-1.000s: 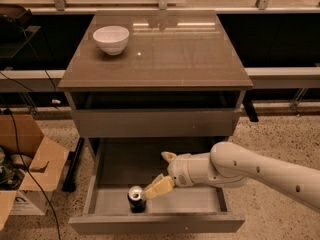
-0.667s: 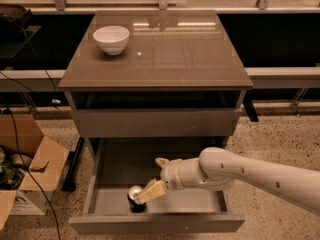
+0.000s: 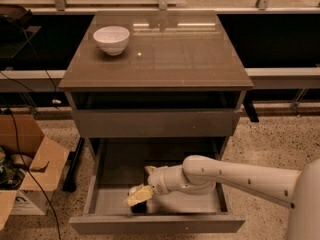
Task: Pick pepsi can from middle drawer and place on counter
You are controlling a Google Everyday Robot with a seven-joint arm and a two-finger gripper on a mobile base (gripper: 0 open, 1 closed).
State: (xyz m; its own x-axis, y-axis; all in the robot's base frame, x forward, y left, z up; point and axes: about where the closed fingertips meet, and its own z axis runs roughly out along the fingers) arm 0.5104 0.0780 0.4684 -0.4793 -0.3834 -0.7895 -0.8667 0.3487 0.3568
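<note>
Camera view: at the far left the cardboard box point(image 3: 35, 164) on the floor sits as it did a second ago, and the white bowl point(image 3: 111, 38) stays at the back left of the counter point(image 3: 170, 59), which has nothing else on it. The closed drawer front point(image 3: 155, 123) under the counter has not moved either.

Below it the middle drawer point(image 3: 155, 224) is pulled out. The pepsi can point(image 3: 138, 207) stands upright at its front left, just behind the drawer's front wall, where it stood before. The change is in the gripper point(image 3: 139, 196). A second ago it already reached the can's right edge. Since then it has slid left and down, and it now lies across the can's top and hides most of the silver lid. It has not clamped on the can. The white arm point(image 3: 240, 176) trails away to the right, reaching in low over the drawer's right wall.

For the task, the reach is still going on and the grasp is yet to come. Lifting the can out and setting it on the counter are not yet done.

No brand name can be read on the can, and a dark mark on the box is illegible.
</note>
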